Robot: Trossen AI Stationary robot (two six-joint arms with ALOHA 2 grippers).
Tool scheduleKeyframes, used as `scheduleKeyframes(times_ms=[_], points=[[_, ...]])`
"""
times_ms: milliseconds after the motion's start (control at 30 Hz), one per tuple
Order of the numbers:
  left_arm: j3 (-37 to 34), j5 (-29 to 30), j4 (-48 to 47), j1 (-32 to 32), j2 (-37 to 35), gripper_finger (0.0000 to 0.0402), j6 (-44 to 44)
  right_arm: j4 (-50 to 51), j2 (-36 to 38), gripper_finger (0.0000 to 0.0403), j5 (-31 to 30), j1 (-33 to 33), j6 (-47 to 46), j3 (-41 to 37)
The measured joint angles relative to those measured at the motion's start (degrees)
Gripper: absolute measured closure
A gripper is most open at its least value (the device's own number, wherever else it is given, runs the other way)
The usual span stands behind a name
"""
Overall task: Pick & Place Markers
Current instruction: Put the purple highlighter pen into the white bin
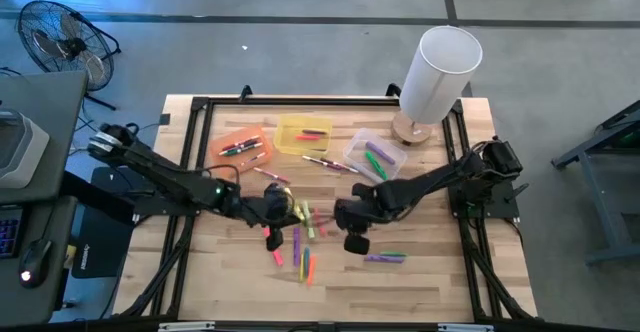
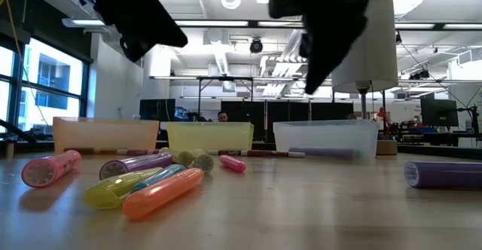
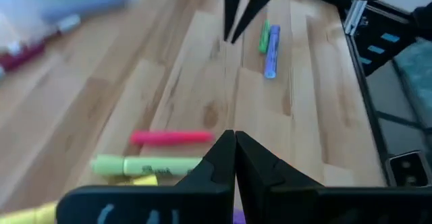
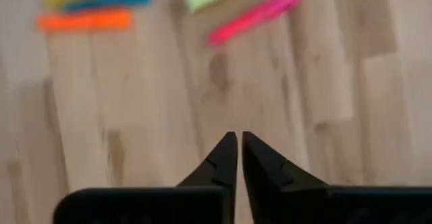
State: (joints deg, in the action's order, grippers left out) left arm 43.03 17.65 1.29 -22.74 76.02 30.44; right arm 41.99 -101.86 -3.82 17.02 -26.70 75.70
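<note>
Markers (image 1: 300, 240) partly sorted: several already lie in the orange bin (image 1: 243, 146), yellow bin (image 1: 303, 134) and clear bin (image 1: 374, 156), but a loose cluster remains on the counter (image 1: 430, 272) in front of the yellow bin, plus a purple-and-green pair (image 1: 385, 258) off to its right. Left hand (image 3: 234, 143) and right hand (image 4: 236, 143) both hover clenched and empty, the left over that cluster, the right over bare wood to its right. Short capped pens: pink, orange, yellow-green, purple.

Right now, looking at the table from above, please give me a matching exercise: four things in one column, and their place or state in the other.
1. orange bin
2. yellow bin
3. clear bin
4. left hand

A. shut, over the loose markers
B. beside the white lamp
C. between the two other bins
D. at the left end of the row of bins

Pairs: 1-D, 2-C, 3-B, 4-A
</note>
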Motion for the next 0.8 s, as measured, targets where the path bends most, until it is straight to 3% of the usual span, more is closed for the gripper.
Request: scheduleKeyframes(times_ms=[100,200,433,800], points=[[0.01,3.99,2.19,-2.59,0.17,0.0400,-3.57,2.74,0.00,0.0390,-1.92,3.58,-0.49,0.00],[-0.64,4.37,2.00,-4.07,0.02,0.0401,-5.80,4.38,0.02,0.0398,-2.02,6.78,-2.78,0.00],[-5.50,0.62,2.77,-5.16,-3.11,0.0401,-6.90,4.47,0.00,0.0402,-1.07,12.21,-12.64,0.00],[-11.55,-2.21,6.42,-5.03,-5.80,0.0401,-10.71,5.46,-1.20,0.0403,-0.25,15.37,-23.35,0.33]])
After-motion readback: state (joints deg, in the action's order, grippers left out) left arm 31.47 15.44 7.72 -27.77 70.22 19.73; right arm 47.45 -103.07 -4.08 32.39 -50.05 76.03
